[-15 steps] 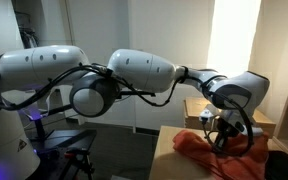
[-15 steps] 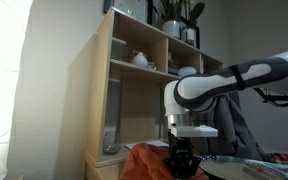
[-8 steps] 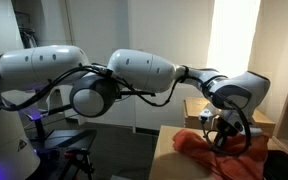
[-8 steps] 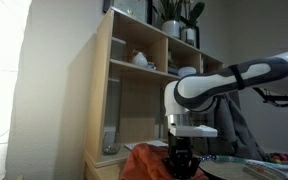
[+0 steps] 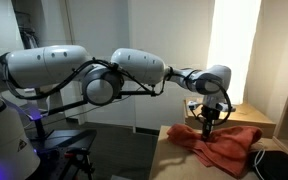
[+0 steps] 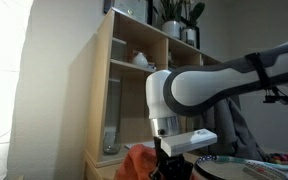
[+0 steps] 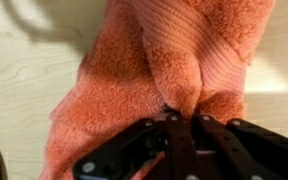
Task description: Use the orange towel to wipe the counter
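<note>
The orange towel [image 5: 221, 147] lies rumpled on the light wood counter [image 5: 170, 165]. It also shows in the wrist view [image 7: 169, 55] and at the bottom of an exterior view [image 6: 136, 164]. My gripper [image 5: 208, 126] points down onto the towel, and its black fingers are shut on a raised fold of the cloth [image 7: 179, 112]. The towel spreads away from the gripper across the counter [image 7: 24, 75]. The fingertips are buried in the fabric.
A pale wooden box [image 5: 196, 106] stands on the counter behind the gripper. A tall open wooden shelf [image 6: 134, 80] with small items stands close beside the arm. A dark round object [image 6: 234, 168] lies at the lower right.
The arm has swung across the counter, dragging the towel with it. The towel now lies a little farther back, and the gripper has kept its hold on the fold.
</note>
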`<state>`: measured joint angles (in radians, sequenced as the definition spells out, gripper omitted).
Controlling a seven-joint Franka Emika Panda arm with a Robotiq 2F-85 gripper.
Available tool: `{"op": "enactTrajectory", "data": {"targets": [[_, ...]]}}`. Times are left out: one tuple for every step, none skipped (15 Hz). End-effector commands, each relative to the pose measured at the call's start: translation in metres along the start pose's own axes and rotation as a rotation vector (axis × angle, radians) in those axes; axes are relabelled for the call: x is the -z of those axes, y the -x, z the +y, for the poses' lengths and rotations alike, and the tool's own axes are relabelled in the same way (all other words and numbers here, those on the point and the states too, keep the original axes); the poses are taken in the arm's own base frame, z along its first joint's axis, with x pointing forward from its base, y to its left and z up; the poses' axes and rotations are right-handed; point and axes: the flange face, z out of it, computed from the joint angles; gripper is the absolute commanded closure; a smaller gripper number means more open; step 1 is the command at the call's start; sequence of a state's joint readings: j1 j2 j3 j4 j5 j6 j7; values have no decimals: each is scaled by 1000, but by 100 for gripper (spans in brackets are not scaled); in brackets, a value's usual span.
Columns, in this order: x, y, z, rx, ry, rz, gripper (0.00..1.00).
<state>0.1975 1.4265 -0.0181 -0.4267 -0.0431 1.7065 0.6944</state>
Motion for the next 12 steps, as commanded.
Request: {"op": "enactTrajectory", "data": {"targets": [[0,19,-21,72,56,33,97],[2,23,-26,89,58,42,97],[2,24,-28,99,55,46,97],[4,24,-29,103,47,48,97],[6,22,-29,105,40,54,97],[8,21,-27,110,27,52,97],[9,19,-26,110,20,54,97],[11,17,-26,114,5,58,97],[13,16,-26,119,-6,57,97],[16,15,-26,124,-16,67,97],[18,14,-28,125,-30,72,97],[8,18,-27,102,13,60,97]]}}
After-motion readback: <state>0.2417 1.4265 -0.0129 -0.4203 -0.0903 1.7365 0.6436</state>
